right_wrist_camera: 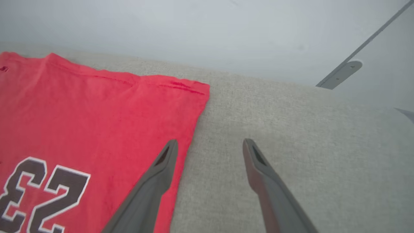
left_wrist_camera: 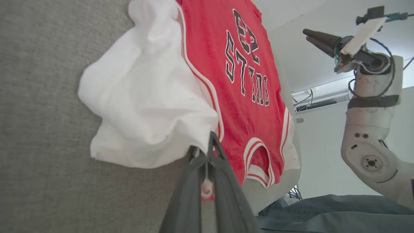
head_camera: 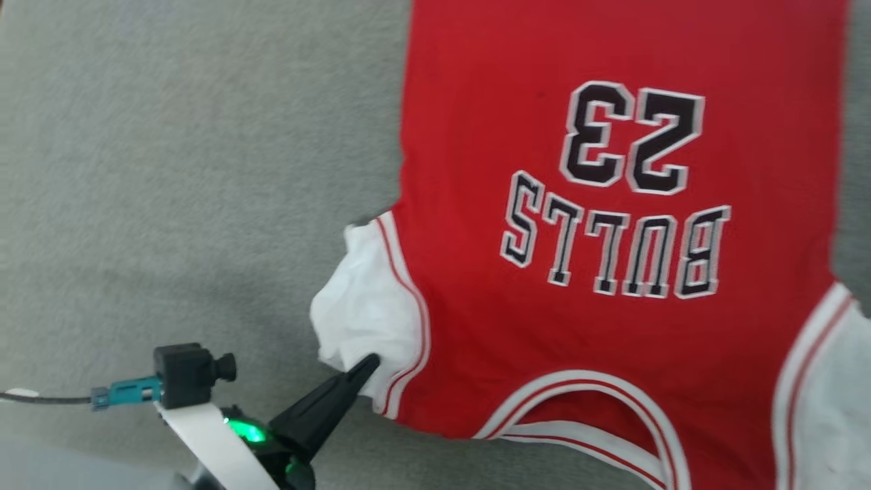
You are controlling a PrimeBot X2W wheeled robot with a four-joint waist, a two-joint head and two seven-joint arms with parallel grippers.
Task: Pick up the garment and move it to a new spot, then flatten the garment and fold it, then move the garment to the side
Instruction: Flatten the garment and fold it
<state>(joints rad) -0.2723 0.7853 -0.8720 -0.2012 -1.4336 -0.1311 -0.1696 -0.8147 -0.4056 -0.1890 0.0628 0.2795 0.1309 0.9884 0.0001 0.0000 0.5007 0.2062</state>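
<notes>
Black, tapering fingers of the left gripper (head_camera: pixel 366 362) are pressed together on the near edge of the left sleeve (head_camera: pixel 360 299), a short white knitted sleeve bunched into soft folds. In the left wrist view a tuck of that white cloth is seen pinched between the two fingers.

The sleeve belongs to the garment (head_camera: pixel 476 102), a red basketball-style jersey with red-and-white striped trim and black, white-outlined number and lettering. It is spread face up toward the right of the grey woven surface (head_camera: pixel 170 170), collar near and hem far, so the print is read upside down from the robot's side. Its red body is laid mostly flat; only the left sleeve is crumpled.

The right gripper (right_wrist_camera: pixel 210 144) is held with its jaws wide apart and nothing between them. It is lifted clear of the surface by the far right corner of the hem, one finger over red cloth and the other over grey.

Flattening is judged to be the step in hand, and folding is not yet begun. For the next move, the pinched sleeve would probably need to be drawn out to the left and laid smooth. The pull should be kept low and gentle so that the flat body is not dragged along.
</notes>
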